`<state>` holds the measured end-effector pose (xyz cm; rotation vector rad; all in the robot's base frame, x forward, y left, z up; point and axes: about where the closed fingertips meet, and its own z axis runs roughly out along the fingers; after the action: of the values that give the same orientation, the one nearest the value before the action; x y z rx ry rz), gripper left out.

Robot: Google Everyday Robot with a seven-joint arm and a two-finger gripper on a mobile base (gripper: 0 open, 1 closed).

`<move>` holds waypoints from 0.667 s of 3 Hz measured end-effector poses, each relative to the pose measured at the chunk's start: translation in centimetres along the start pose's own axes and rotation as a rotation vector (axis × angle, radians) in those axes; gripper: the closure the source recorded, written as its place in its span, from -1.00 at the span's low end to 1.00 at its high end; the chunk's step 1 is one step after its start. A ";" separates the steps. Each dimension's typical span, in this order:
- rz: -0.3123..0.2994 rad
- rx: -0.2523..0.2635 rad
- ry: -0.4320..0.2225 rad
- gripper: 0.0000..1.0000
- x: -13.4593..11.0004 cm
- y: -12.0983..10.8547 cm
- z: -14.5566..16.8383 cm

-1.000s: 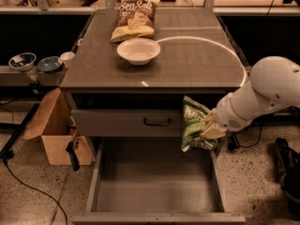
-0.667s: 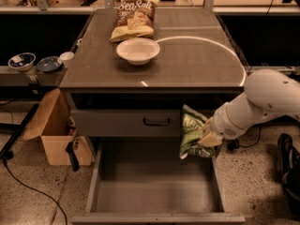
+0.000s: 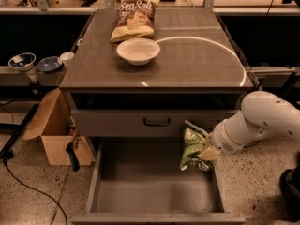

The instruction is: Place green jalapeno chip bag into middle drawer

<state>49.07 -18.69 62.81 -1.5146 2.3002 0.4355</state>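
The green jalapeno chip bag (image 3: 191,146) hangs upright over the right side of the open middle drawer (image 3: 154,191), its lower end near the drawer's right wall. My gripper (image 3: 207,152) comes in from the right on a white arm and is shut on the bag's right edge. The drawer is pulled out wide below the grey drawer front with the black handle (image 3: 156,122). Its flat grey floor is bare.
On the cabinet top stand a white bowl (image 3: 138,50) and a brown-and-yellow Sea Salt bag (image 3: 133,20). A cardboard box (image 3: 56,130) sits on the floor at the left. Small bowls (image 3: 22,61) rest on a ledge at the far left.
My arm has moved down and a little left, carrying the green bag lower, from beside the drawer front toward the inside of the open drawer.
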 end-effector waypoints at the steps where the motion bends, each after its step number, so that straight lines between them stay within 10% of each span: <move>1: 0.033 -0.018 0.001 1.00 1.2 0.7 1.5; 2: 0.056 -0.038 0.007 1.00 2.1 1.5 2.8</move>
<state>47.31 -18.60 59.48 -1.4745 2.3577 0.4926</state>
